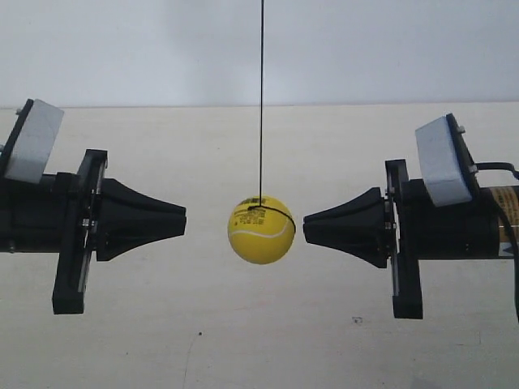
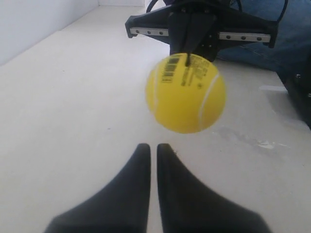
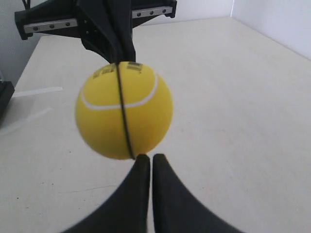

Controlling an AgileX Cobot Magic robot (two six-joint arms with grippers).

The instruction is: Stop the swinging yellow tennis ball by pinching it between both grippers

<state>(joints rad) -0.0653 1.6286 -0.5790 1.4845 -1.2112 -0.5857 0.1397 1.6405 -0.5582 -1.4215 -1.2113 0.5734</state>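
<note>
left gripper (image 2: 153, 145): two smooth matte black fingers, each a tapered half-cone, pressed together with only a hairline slit between them. Basically closed, holding nothing.
right gripper (image 3: 147, 156): same deal. Two black half-cone fingers, a thin slit, closed on nothing, with the tip just beside the ball.
cone tips from outside: two in total, pointing at each other. The arm at the exterior view's left (image 1: 180, 219) sits clearly off the ball, and the arm at the exterior view's right (image 1: 308, 228) is much nearer, with just a sliver of gap.
cross plates: two, flat black bars standing upright behind each cone (image 1: 77, 235) (image 1: 403, 243). The one facing the left wrist camera has a silvery rail with small screws.
blocks (image 1: 36, 139): two, grey-white, chunky and rectangular, one tilted on top of each arm (image 1: 442, 158).
yellow tennis ball (image 1: 261, 230): just one, round, bright yellow and a bit fuzzy. It hangs in the air between the two tips, touching neither as far as the exterior view shows.
seam (image 3: 141, 101): a white curved line.
black band (image 3: 124, 116): one thin loop around the ball.
barcode sticker (image 2: 168, 72): one, near the top, print too blurry to read.
string (image 1: 261, 97): one, thin, dark, straight up out of frame.
table (image 1: 243, 340): pale cream, matte, with a few small specks.
wall (image 1: 365, 49): plain white.
</note>
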